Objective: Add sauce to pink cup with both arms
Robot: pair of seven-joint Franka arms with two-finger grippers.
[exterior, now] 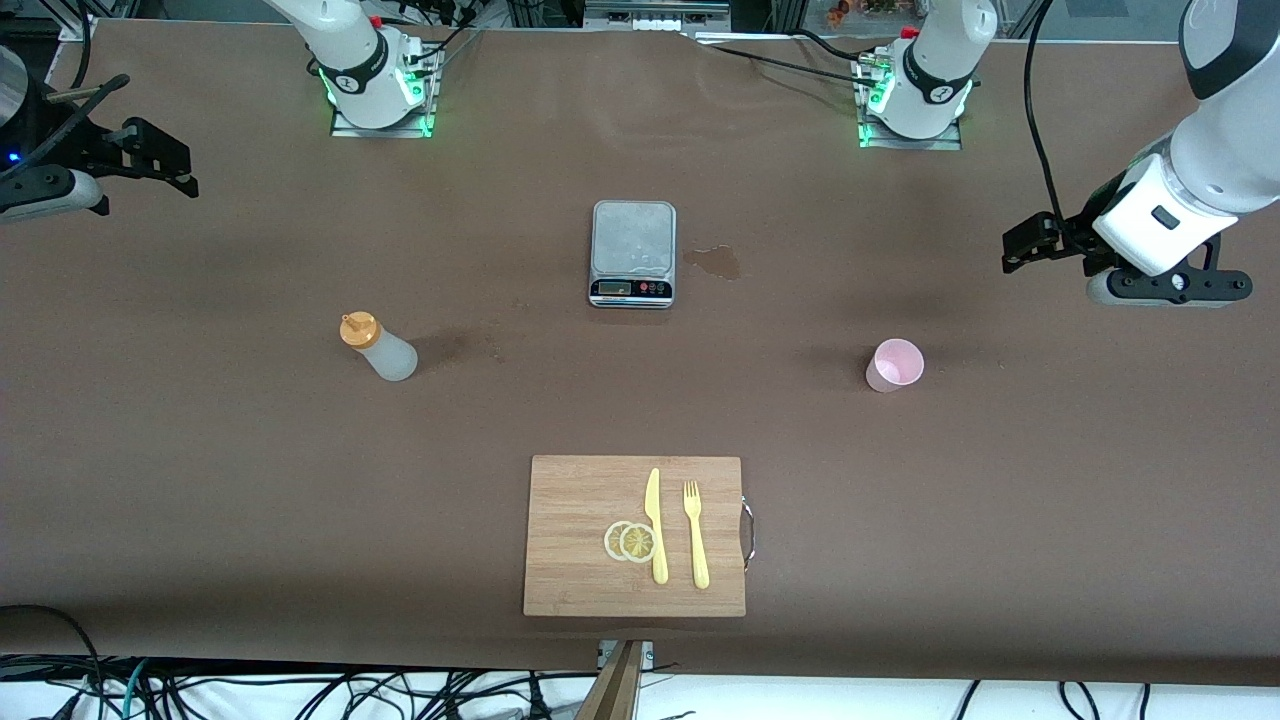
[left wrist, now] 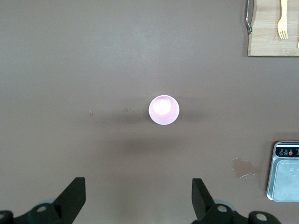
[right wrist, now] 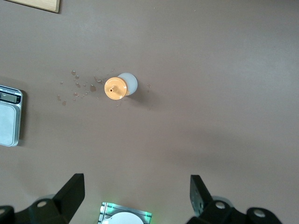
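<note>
- The opening step is judged to be in hand: nothing is gripped yet.
- The left hand [left wrist: 138, 198] is held wide and empty above the tabletop [exterior: 200, 480], with the pink cup [left wrist: 164, 110] upright beneath it.
- The right hand [right wrist: 135, 196] is likewise spread wide, above the sauce bottle [right wrist: 120, 86].
- Next, 2 descents are called for: 1 hand around each item.

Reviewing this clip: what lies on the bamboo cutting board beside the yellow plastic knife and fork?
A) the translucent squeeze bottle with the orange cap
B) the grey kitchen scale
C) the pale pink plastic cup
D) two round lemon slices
D: two lemon slices lie on the cutting board against the knife, with the fork beside it; nothing else is on the board.
</note>
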